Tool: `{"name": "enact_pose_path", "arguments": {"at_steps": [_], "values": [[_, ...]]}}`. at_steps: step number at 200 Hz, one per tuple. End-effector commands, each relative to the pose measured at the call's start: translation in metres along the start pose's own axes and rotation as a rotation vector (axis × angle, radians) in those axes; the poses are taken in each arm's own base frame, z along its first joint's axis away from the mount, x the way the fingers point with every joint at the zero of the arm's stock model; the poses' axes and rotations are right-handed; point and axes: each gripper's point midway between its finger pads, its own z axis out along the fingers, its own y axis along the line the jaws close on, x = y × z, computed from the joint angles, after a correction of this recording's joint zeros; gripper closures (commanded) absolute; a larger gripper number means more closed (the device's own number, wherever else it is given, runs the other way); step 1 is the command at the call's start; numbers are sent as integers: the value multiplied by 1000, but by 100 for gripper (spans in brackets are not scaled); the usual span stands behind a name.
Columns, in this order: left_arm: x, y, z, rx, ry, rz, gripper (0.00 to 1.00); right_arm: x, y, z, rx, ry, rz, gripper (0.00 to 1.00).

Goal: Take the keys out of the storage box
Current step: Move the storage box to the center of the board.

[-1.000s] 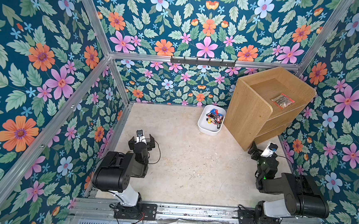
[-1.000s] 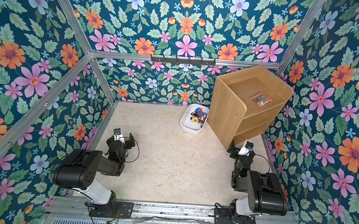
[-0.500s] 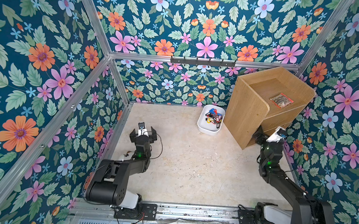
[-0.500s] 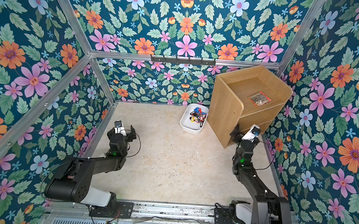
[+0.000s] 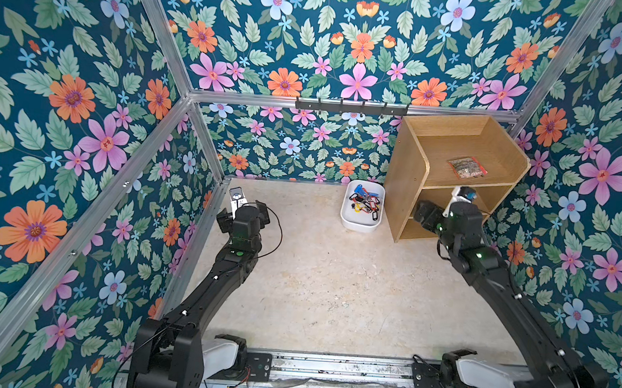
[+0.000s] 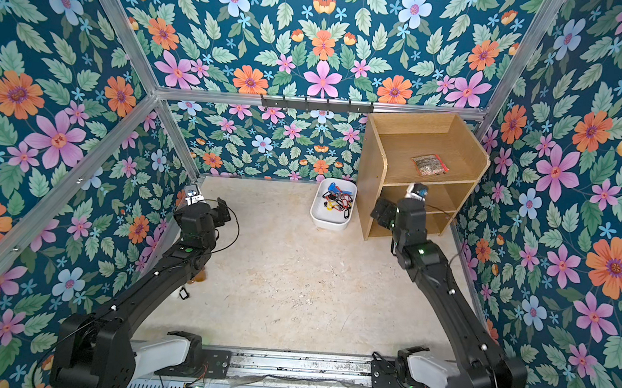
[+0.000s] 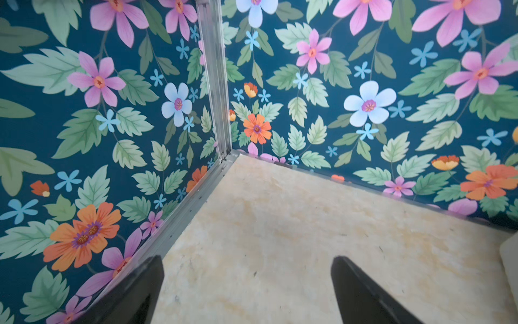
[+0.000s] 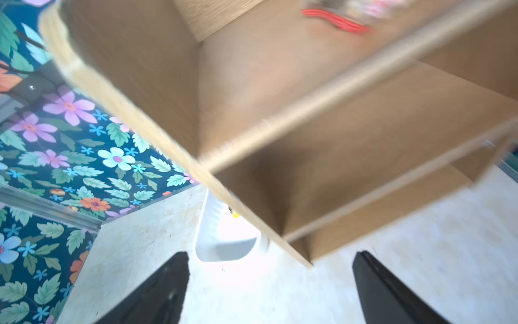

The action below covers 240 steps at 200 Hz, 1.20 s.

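In both top views the arms have unfolded. The right arm (image 5: 484,267) now stands before the shelf (image 5: 408,179), with the keys (image 5: 364,203) untouched in the box (image 5: 357,226).

Left wrist: left gripper (image 7: 246,261) wide, empty.

Right wrist: right gripper (image 8: 270,255) wide, empty, box ahead. The reach has likely begun.

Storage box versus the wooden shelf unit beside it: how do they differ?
The storage box is white, low and open-topped; the shelf unit is wooden, tall and open-fronted. The storage box holds the keys with coloured tags; the shelf unit's top shelf holds one clear red-edged packet. Both stand on the floor at the back wall, side by side.
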Motion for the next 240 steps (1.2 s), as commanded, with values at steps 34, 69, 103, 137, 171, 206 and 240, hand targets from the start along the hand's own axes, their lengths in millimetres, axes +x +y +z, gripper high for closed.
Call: {"name": "enact_pose_path", "arguments": {"at_steps": [34,69,103,137,171,206,240], "values": [[-8,-22,-10,95,17,-18,1,29,-20,-42,28,65,85,20],[-12,-28,-13,134,20,-38,1,62,33,-24,-46,237,41,22],[-10,-31,-13,151,24,-38,1,102,78,11,-42,375,16,23],[-5,-37,-11,173,42,-41,1,136,99,48,-18,454,42,26],[0,-42,-11,200,60,-50,1,159,101,86,63,502,3,26],[7,-46,-9,208,127,-66,1,171,94,125,141,556,-16,29],[23,-59,-7,252,232,-68,1,169,71,148,225,586,-8,29]]}}
